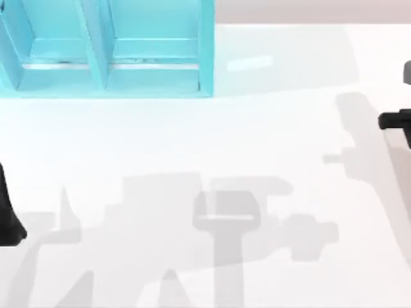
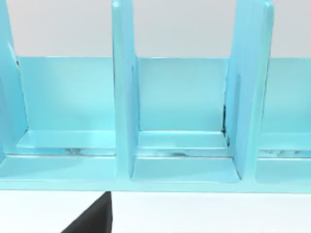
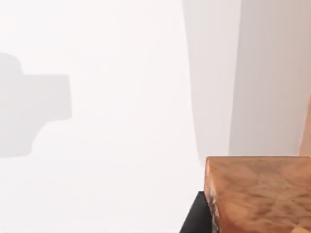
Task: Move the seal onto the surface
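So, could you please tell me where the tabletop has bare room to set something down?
Most of the white tabletop is bare: the broad stretch in front of the turquoise shelf unit, between the left arm at the left edge and the right arm at the right edge. The strip beside the shelf's right wall is free too. The far-left corner, where the shelf stands, is crowded.

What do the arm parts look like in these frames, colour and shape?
Both are plain matte black with no visible markings or cables. The left arm is a tapered dark piece at the top view's left edge. The right arm is a blocky bar at the right edge.
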Robot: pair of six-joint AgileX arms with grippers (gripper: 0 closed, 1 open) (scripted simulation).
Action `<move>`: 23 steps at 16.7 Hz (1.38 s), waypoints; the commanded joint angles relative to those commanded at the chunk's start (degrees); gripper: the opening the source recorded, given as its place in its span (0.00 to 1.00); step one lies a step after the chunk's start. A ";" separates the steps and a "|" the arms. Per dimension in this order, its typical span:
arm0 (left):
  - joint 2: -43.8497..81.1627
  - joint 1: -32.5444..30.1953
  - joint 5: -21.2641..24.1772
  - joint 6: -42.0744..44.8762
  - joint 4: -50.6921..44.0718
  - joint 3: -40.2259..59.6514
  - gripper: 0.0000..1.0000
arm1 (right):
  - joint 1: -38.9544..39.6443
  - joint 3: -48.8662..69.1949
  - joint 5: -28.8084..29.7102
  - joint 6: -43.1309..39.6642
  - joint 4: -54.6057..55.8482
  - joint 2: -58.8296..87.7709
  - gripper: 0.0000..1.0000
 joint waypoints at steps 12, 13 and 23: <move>0.00 0.00 0.00 0.00 0.00 0.00 1.00 | 22.84 9.80 -0.27 23.02 13.04 20.53 0.00; 0.00 0.00 0.00 0.00 0.00 0.00 1.00 | 22.84 9.80 -0.27 23.02 13.04 20.53 0.00; 0.00 0.00 0.00 0.00 0.00 0.00 1.00 | 22.94 3.99 -0.24 23.16 21.97 23.65 0.00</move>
